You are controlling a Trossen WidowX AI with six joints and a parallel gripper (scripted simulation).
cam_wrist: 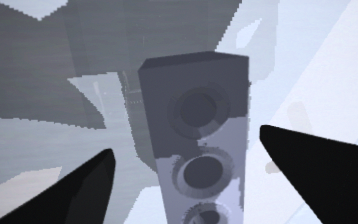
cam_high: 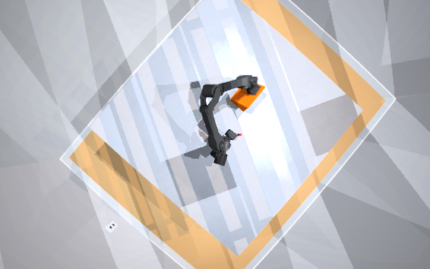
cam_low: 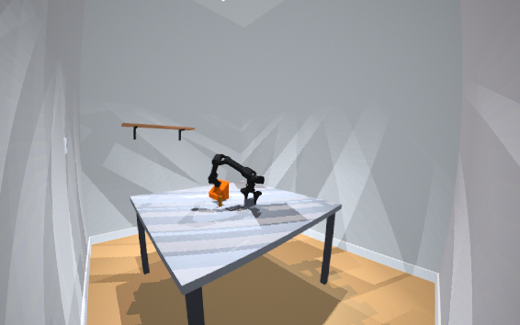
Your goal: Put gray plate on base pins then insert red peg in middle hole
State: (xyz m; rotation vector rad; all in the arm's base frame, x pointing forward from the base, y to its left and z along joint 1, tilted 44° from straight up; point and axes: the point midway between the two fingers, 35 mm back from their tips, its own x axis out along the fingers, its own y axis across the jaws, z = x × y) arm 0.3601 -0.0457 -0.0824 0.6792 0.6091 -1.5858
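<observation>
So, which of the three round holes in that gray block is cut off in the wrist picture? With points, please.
The bottom hole point(cam_wrist: 209, 217): the picture's lower edge slices through its rim, while the upper and middle holes both show whole.

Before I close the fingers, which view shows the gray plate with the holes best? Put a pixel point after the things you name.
Wrist: the gray plate point(cam_wrist: 200, 150) lies between the open gripper's point(cam_wrist: 187, 137) fingers, three holes visible, lower end cropped. Top and exterior: too small or hidden to confirm.

The black arm point(cam_high: 210, 121) point(cam_low: 236, 166) arches up and over, its open gripper point(cam_high: 229, 143) point(cam_low: 251, 198) point(cam_wrist: 188, 143) pointing down, fingers apart.
</observation>
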